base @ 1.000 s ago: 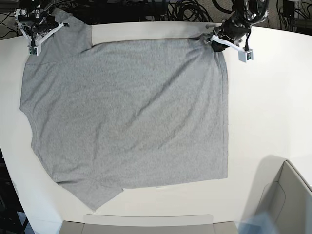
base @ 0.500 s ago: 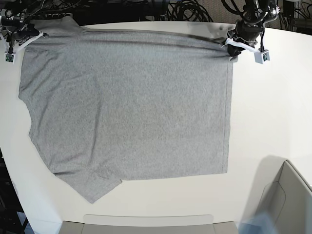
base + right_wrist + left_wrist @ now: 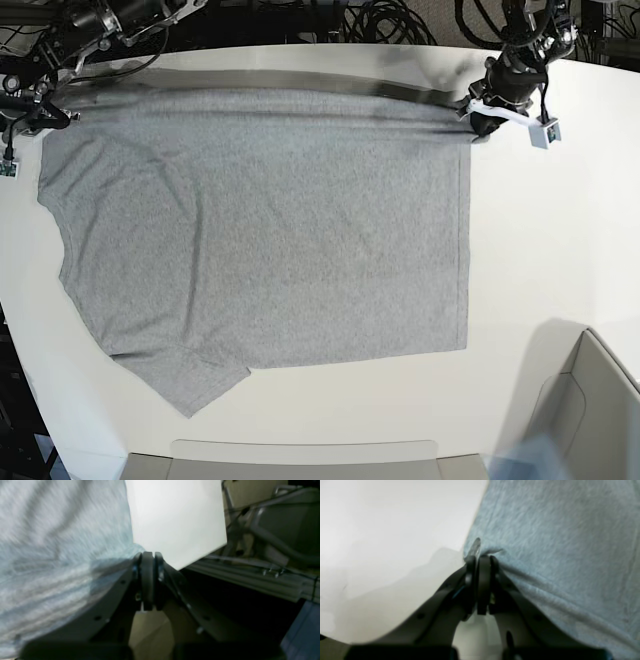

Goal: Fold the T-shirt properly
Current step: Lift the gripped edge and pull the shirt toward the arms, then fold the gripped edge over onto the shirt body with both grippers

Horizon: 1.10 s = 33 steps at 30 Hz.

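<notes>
Surface: white desk [image 3: 560, 230], cables behind its far edge.
T-shirt [image 3: 260, 230]: spread plain side up, far edge raised and taut.
Handling: light, limp, likely to sag; best held at corners.
Left gripper [image 3: 476, 117]: jaws clamped on far corner.
Right gripper [image 3: 147, 555]: jaws clamped on opposite far corner, near the desk's edge.

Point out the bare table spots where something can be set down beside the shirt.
Bare table runs from the T-shirt hem to the bin; a narrower strip lies below the shirt. The far edge is crowded: left gripper and right gripper pinch the corners there.
</notes>
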### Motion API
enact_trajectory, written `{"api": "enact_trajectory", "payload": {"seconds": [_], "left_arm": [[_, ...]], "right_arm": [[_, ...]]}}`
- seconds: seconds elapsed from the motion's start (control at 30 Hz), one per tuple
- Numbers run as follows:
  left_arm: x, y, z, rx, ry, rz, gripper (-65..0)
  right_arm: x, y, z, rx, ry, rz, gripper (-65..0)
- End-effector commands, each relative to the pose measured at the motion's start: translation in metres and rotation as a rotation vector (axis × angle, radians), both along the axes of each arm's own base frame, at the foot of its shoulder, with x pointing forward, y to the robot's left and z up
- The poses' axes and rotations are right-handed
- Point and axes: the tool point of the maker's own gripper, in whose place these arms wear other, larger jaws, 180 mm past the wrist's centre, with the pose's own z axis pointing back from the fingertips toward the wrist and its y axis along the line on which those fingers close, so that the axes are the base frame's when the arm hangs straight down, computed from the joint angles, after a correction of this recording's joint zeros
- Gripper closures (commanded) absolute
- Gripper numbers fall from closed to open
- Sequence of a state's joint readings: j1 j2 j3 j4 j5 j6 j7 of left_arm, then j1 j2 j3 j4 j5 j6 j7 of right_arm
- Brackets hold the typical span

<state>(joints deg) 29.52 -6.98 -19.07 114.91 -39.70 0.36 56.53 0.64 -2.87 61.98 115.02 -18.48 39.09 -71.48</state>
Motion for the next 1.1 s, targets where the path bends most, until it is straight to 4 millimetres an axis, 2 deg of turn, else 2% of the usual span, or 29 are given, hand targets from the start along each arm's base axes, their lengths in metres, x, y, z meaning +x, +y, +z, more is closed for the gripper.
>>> {"api": "enact_trajectory", "payload": {"seconds": [0.0,0.1,0.27,0.43,0.53,0.6,0.73,1.07], "left_arm": [[0.007,0.006,0.008,0.025,-0.032,0.012,0.0],[0.017,0.003,0.011,0.006,-0.033,-0.002,0.0],[0.037,0.004,0.017,0.032,-0.044,-0.018,0.0],[0.051,0.012,0.025,0.072,-0.071,-0.009,0.0],[0.055,0.014,0.020,0.069,-0.064,-0.002,0.0],[0.057,0.014,0.015,0.058,-0.052,0.003,0.0],[0.064,0.016,0.009,0.048,-0.050,0.016,0.0],[0.089,0.029,0.009,0.111,-0.056,0.035,0.0]], "right_arm": [[0.007,-0.006,0.012,-0.043,-0.010,0.014,0.0],[0.018,-0.004,0.015,-0.054,-0.002,0.023,0.0],[0.034,-0.004,0.004,-0.027,0.027,0.030,0.0],[0.058,-0.002,0.007,-0.025,-0.059,0.079,0.0],[0.077,0.004,-0.001,0.000,-0.104,0.136,0.0],[0.085,0.008,-0.011,0.029,-0.113,0.155,0.0],[0.098,0.011,-0.016,0.055,-0.132,0.177,0.0],[0.147,0.044,-0.024,0.099,-0.193,0.338,0.0]]}}
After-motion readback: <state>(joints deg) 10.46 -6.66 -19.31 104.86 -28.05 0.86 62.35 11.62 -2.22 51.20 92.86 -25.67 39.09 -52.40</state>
